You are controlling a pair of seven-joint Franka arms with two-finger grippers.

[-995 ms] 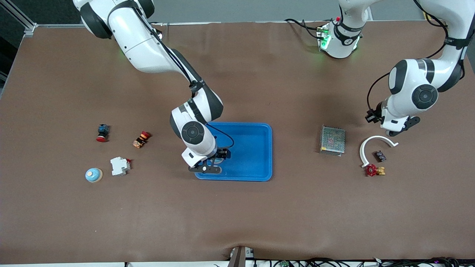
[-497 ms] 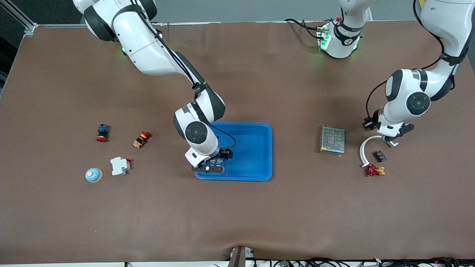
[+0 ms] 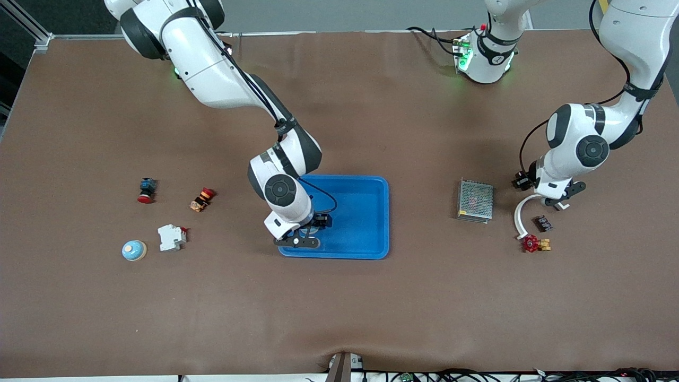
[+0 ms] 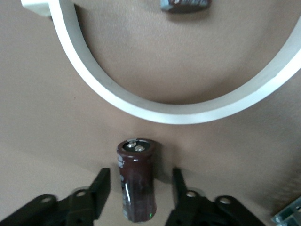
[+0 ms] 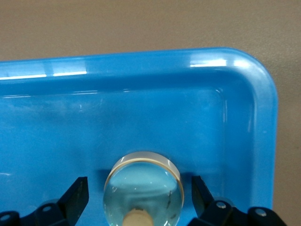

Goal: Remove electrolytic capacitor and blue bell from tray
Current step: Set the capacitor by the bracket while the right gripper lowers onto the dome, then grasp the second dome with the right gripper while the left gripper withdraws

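In the left wrist view a dark brown capacitor (image 4: 136, 181) lies on its side on the brown table beside a white arc (image 4: 164, 108). My left gripper (image 4: 140, 172) is open around it, with a gap between each finger (image 4: 101, 186) and the can. In the front view the left gripper (image 3: 546, 197) hides it. A bell (image 5: 143, 188) with a pale blue dome sits in the blue tray (image 5: 141, 70), near a corner. My right gripper (image 5: 138, 180) is open, its fingers (image 5: 77, 193) clear of the bell on both sides. The right gripper (image 3: 307, 233) covers that bell from the front.
A metal mesh box (image 3: 476, 200), a small dark module (image 3: 542, 223) and a red valve (image 3: 533, 244) lie near the white arc (image 3: 522, 212). Toward the right arm's end lie another blue bell (image 3: 134, 250), a white breaker (image 3: 171, 237) and two red-capped buttons (image 3: 146, 190) (image 3: 202, 199).
The left arm's hand has swung toward the metal box and come down over the white arc. The right arm shifted slightly over the tray, then stayed put.
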